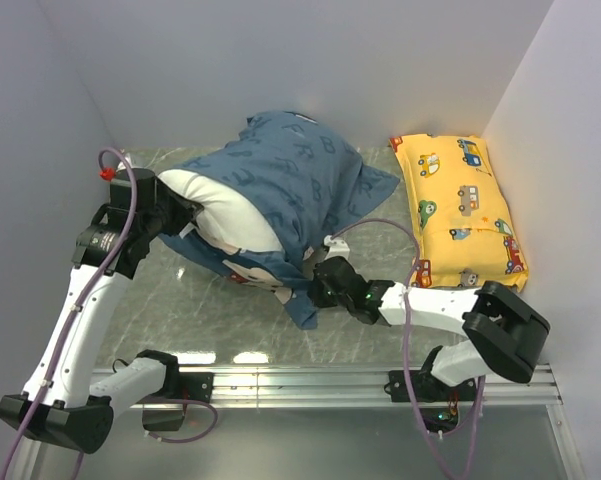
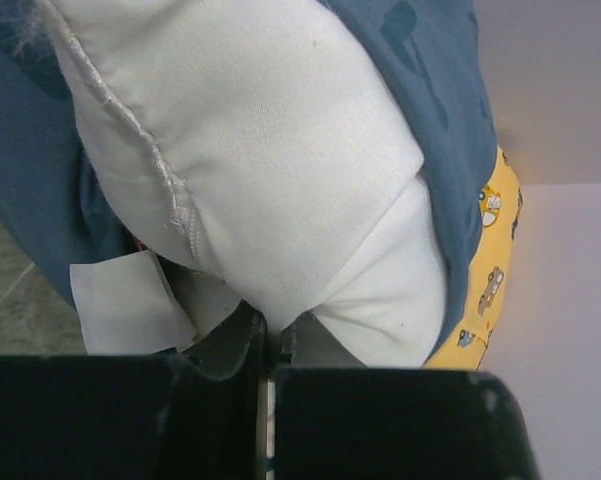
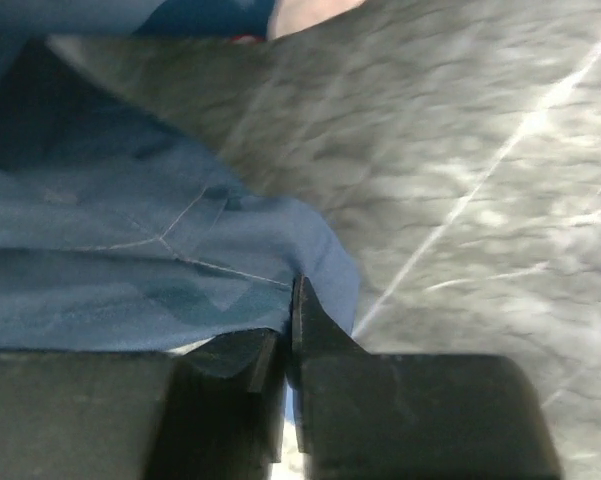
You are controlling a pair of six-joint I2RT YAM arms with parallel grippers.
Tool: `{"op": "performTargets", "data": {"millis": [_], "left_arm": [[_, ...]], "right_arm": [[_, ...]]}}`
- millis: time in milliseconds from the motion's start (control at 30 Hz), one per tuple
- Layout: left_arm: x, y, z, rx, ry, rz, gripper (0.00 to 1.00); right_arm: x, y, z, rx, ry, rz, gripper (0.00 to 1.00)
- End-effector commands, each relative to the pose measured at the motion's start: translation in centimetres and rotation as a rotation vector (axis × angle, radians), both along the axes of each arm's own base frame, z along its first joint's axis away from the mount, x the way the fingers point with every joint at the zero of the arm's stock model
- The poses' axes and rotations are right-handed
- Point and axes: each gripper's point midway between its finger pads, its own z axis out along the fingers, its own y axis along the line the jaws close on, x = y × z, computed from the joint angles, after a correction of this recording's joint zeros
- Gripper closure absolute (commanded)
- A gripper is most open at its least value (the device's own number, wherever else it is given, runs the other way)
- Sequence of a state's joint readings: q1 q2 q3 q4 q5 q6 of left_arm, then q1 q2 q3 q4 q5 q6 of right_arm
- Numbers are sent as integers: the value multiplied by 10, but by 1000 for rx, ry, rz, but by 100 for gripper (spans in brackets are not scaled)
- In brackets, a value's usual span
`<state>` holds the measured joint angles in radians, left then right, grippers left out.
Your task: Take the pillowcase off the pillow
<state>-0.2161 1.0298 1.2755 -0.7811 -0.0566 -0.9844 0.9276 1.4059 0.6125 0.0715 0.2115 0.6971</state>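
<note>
Blue pillowcase (image 1: 300, 175) pinched by right gripper (image 3: 285, 335), white pillow (image 1: 235, 215) (corner) in left gripper (image 2: 270, 338)

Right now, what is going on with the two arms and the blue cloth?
The left claw is shut on a corner of the plump white pillow, and the right claw is shut on the edge of the soft dusty-blue printed pillowcase. One end of the pillow is bare; the rest sits inside the cover. A yellow car-print pillow lies apart, at the right.
</note>
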Motion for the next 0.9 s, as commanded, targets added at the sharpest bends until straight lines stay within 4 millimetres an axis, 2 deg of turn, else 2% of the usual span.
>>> {"op": "performTargets", "data": {"millis": [0,33,67,100,167,267,300,367,433,467,500,567,600,633,667,700,800,867], "left_arm": [[19,19,89,-63,-341,102,100],[19,18,82,-62,-327,100,100],[20,17,80,-64,-327,94,100],[19,16,79,-70,-329,93,100],[19,14,72,-75,-322,84,100],[19,13,66,-76,-311,82,100],[18,13,66,-74,-310,83,100],[18,13,66,-74,-313,83,100],[18,12,67,-80,-317,78,100],[18,11,67,-82,-316,75,100],[18,10,68,-83,-318,76,100],[18,8,67,-83,-315,73,100],[18,8,66,-82,-310,76,100],[19,8,66,-82,-312,75,100],[19,7,65,-83,-310,74,100],[19,6,64,-87,-307,74,100],[22,3,59,-89,-296,69,100],[22,0,58,-89,-294,66,100]], "right_arm": [[-20,0,10,-88,-20,101,76],[-31,14,27,-90,-74,164,69],[-37,18,38,-90,-104,186,63],[-38,18,59,-78,-151,184,53],[-51,23,87,-38,-207,224,43],[-60,22,113,-2,-249,250,39],[-63,22,132,38,-280,257,38],[-67,23,155,92,-320,269,36],[-63,28,178,124,-377,264,33],[-59,31,180,108,-385,255,30],[-54,36,199,122,-411,243,30],[-45,45,206,90,-440,235,27],[-42,54,231,130,-466,231,27],[-40,59,240,128,-485,244,26],[-36,67,240,111,-486,250,26],[-34,76,261,138,-506,254,26],[-25,95,272,87,-532,285,26],[-20,106,266,32,-546,318,25]]}}
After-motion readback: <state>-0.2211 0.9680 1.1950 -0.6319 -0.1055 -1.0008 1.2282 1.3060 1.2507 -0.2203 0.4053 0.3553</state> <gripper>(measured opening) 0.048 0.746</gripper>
